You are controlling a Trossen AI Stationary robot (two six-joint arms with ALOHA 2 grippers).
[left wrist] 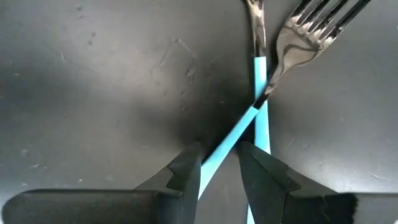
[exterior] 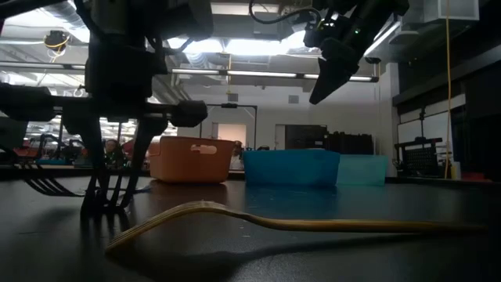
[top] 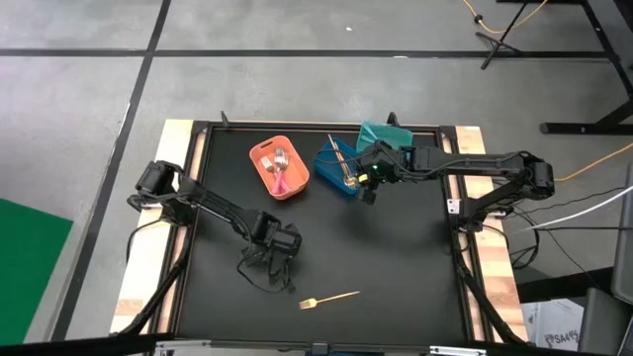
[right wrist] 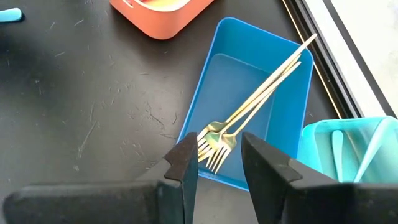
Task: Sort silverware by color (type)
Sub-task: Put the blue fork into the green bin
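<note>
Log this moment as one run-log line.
left tool: astride blue-handled fork | right tool: open, empty, above blue bin | gold fork: unsorted on table

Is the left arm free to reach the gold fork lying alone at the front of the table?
Not right now. The gold fork lies alone on bare table, just beside the left gripper. But that gripper is already straddling a light-blue fork handle.
</note>
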